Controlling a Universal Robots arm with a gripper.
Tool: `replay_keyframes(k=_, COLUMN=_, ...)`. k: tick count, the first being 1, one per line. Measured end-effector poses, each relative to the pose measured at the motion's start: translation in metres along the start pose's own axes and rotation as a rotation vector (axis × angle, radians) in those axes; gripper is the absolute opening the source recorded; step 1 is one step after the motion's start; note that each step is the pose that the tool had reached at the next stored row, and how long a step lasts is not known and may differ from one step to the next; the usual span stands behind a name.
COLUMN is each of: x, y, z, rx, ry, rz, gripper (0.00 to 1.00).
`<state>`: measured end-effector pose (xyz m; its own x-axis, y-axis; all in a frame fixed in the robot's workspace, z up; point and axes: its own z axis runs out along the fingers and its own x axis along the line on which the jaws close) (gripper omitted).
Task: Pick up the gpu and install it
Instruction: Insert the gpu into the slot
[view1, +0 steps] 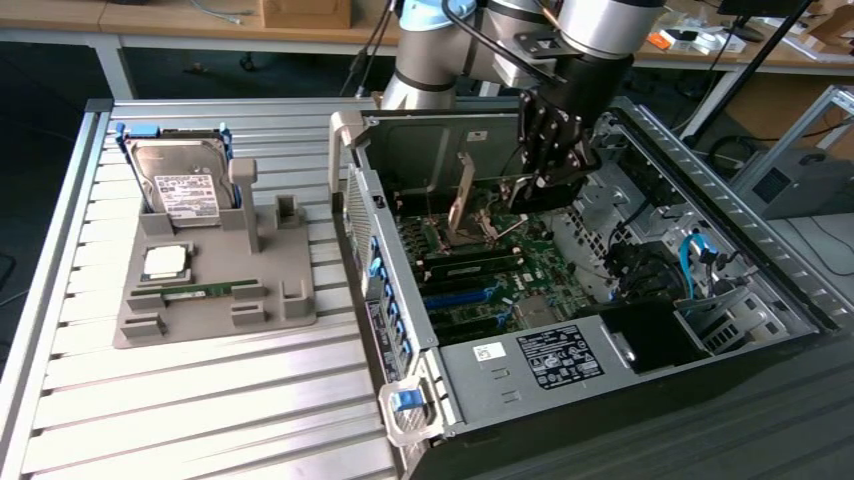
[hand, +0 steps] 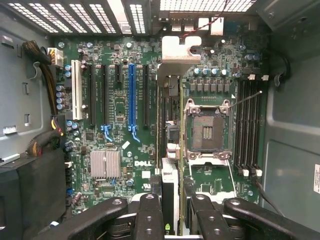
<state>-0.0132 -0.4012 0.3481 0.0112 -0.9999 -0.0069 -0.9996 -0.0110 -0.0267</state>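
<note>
The gpu (view1: 462, 196) is a thin brownish card with a silver end bracket (hand: 181, 49). It hangs edge-on inside the open computer case (view1: 400, 330), above the green motherboard (view1: 534, 270). My gripper (view1: 545, 188) is shut on the card from above. In the wrist view, the gripper (hand: 171, 212) has its black fingers (hand: 149, 212) on either side of the card's edge (hand: 168, 150). The card lies between the long blue slot (hand: 132, 95) and the CPU socket (hand: 207, 131), and it hides the board beneath it.
A grey fixture (view1: 214, 280) on the slatted table, on the exterior view's left, holds a hard drive (view1: 180, 185), a CPU (view1: 166, 262) and a RAM stick (view1: 207, 291). Inside the case are cables (hand: 47, 90), a heatsink (hand: 105, 164) and memory slots (hand: 250, 125).
</note>
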Motion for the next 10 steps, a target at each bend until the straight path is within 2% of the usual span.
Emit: replay_keyframes(k=10, x=0.0024, y=0.0001, z=0.0034, rx=0.0000, ry=0.0018, rz=0.000, gripper=0.27)
